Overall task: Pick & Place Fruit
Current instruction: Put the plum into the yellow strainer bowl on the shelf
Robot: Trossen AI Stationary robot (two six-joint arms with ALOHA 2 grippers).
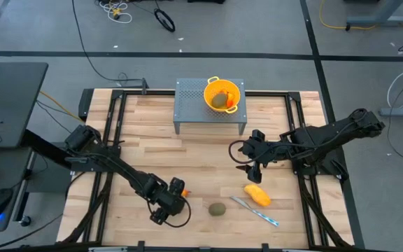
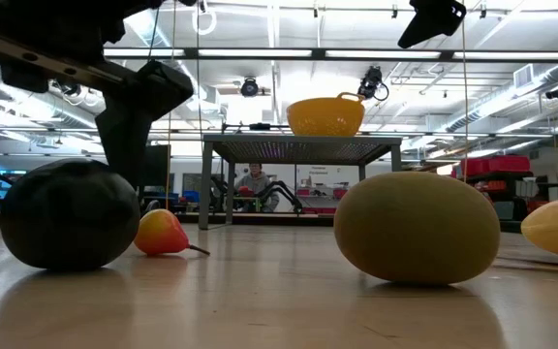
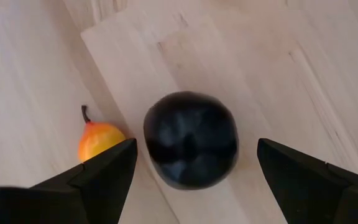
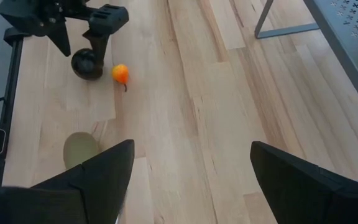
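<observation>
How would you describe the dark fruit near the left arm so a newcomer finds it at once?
Start at the near edge of the wooden table and find the left gripper, open and poised over one spot. The dark ball sits on the wood between its fingers. It is the only blackish, round piece; the small orange-red fruit beside it is brighter and stemmed.

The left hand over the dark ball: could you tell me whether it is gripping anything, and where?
Nothing is held. The left hand is open, its fingers either side of the dark ball without touching it.

Left gripper [image 1: 165,212] hovers over dark ball [image 1: 217,209], fingers spread.
</observation>
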